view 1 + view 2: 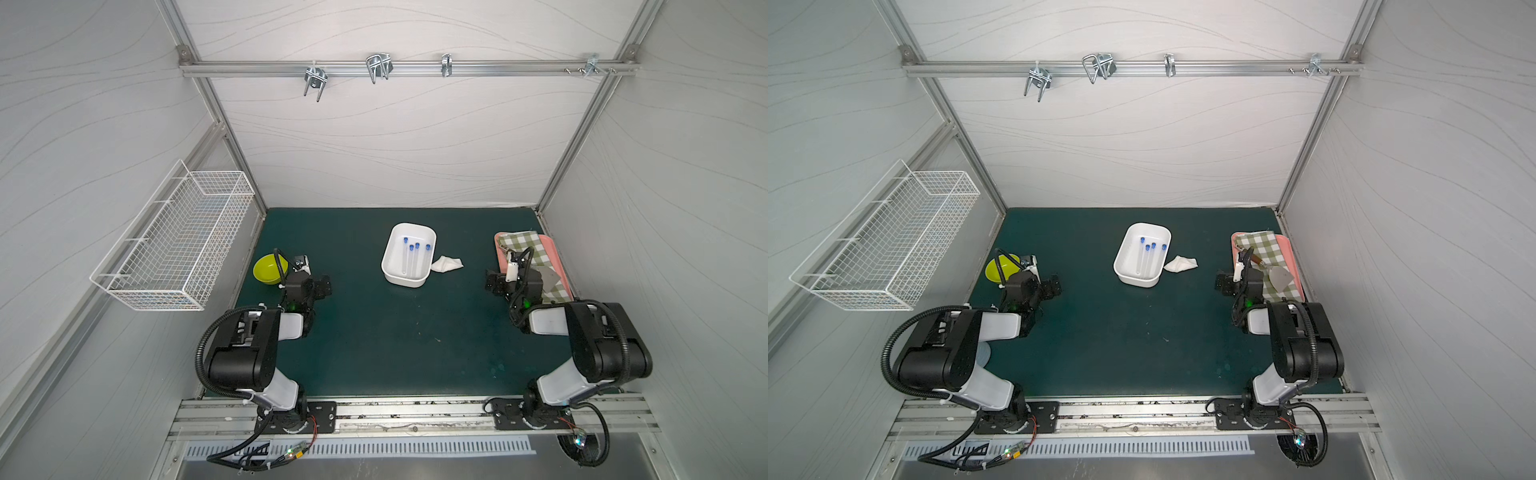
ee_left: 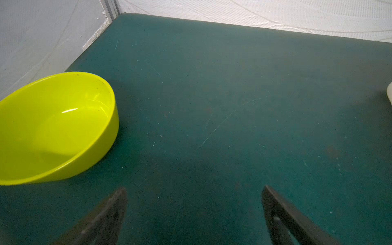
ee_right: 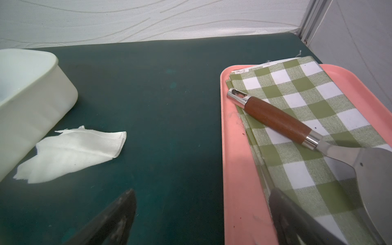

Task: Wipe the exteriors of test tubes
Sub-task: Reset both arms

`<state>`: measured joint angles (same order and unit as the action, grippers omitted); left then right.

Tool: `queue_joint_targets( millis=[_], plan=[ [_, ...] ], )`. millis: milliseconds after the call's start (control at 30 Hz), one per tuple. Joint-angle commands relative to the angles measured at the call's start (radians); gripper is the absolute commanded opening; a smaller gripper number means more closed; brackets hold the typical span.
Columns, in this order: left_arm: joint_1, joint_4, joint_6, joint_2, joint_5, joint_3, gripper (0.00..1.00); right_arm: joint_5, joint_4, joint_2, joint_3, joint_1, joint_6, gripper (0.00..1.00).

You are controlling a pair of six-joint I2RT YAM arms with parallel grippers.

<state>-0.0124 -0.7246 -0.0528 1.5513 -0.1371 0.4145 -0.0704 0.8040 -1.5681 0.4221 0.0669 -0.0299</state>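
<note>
Several clear test tubes point(image 1: 411, 258) point(image 1: 1146, 259) with blue caps lie side by side in a white tub point(image 1: 387, 253) point(image 1: 1120, 254) at the middle back of the green table. A crumpled white cloth point(image 1: 446, 263) point(image 1: 1180, 263) point(image 3: 72, 152) lies against the tub's right side. My left gripper point(image 1: 323, 286) point(image 1: 1054, 286) point(image 2: 194, 187) hovers open over bare table, far left of the tub. Off to the right of the cloth, my right gripper point(image 1: 494, 284) point(image 1: 1223, 284) point(image 3: 202, 191) is open and holds nothing, one finger over a pink tray's edge.
A yellow-green bowl point(image 1: 268, 269) point(image 2: 53, 127) sits just left of the left gripper. The pink tray point(image 1: 555, 255) point(image 3: 235, 148) at the right holds a green checked cloth point(image 3: 297, 101) and a wood-handled spatula point(image 3: 275, 118). A white wire basket point(image 1: 174, 245) hangs on the left wall.
</note>
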Motion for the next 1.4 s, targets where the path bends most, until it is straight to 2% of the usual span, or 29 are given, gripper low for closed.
queue_joint_targets(
  millis=[0, 933, 1000, 1067, 1100, 1133, 1200, 1267, 1300, 1367],
  plan=[
    [-0.004, -0.053, 0.019, -0.007, 0.010, 0.030, 1.00, 0.003, 0.027, -0.006, 0.004, 0.007, 0.007, 0.99],
    [-0.003, -0.067, 0.022, -0.013, 0.011, 0.018, 1.00, -0.004, 0.021, -0.007, 0.010, 0.019, 0.022, 0.99],
    [0.004, -0.153, 0.041, -0.024, 0.033, -0.036, 1.00, 0.026, 0.114, 0.009, -0.045, 0.023, 0.038, 0.99],
    [0.019, -0.261, 0.046, -0.033, -0.001, -0.099, 1.00, 0.032, 0.353, 0.009, -0.193, 0.051, 0.081, 0.99],
    [0.023, -0.306, 0.039, -0.031, -0.032, -0.120, 1.00, 0.021, 0.530, -0.027, -0.260, 0.075, 0.111, 0.99],
    [0.023, -0.321, 0.030, -0.029, -0.057, -0.126, 1.00, 0.013, 0.572, -0.041, -0.266, 0.106, 0.145, 0.99],
    [0.023, -0.241, 0.012, -0.024, -0.099, -0.080, 1.00, 0.096, 0.466, -0.027, -0.213, 0.125, 0.225, 0.99],
    [0.022, -0.066, -0.010, -0.007, -0.140, 0.025, 1.00, -0.033, 0.385, -0.030, -0.157, 0.129, 0.170, 0.99],
    [0.016, -0.078, -0.011, -0.004, -0.129, 0.017, 1.00, -0.075, 0.281, -0.012, -0.114, 0.125, 0.140, 0.99],
    [0.015, -0.105, -0.007, 0.000, -0.131, 0.010, 1.00, -0.035, 0.128, -0.007, -0.043, 0.091, 0.108, 0.99]
  ],
)
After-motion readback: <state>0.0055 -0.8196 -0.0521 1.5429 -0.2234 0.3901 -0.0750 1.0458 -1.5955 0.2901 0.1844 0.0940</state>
